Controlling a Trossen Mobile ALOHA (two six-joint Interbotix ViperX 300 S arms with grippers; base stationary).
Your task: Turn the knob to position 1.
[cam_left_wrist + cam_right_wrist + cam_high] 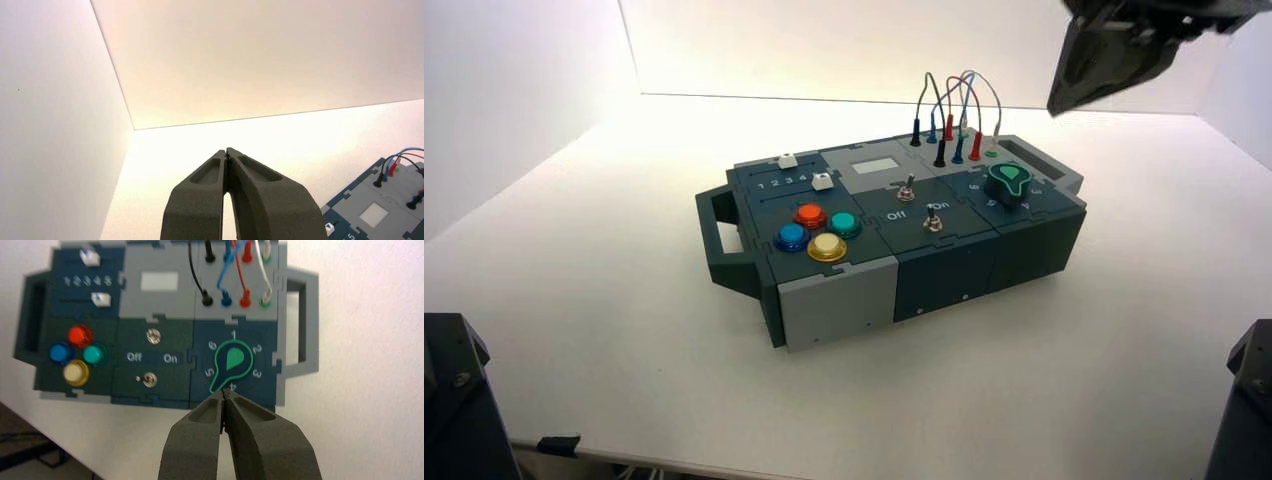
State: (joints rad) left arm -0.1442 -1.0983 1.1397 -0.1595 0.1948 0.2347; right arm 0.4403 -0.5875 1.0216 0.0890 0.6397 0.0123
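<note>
The knob [232,364] is a dark-green dial with a brighter green teardrop top, ringed by the numbers 1 to 6. Its narrow tip points between 4 and 5, and the 1 lies on the opposite side, toward the wires. In the high view the knob [1008,180] sits at the right end of the box [844,300]. My right gripper [225,392] is shut with nothing held. It hangs well above the box, apart from the knob; in the high view the right gripper [1064,100] is at the top right. My left gripper [227,150] is shut, parked facing the white walls.
Red, blue, teal and yellow push buttons [77,352] cluster at the box's left end below two white sliders [100,299]. Two metal toggle switches [152,336] stand mid-box by Off/On lettering. Looped wires [954,110] rise behind the knob. Handles [300,325] jut from both ends.
</note>
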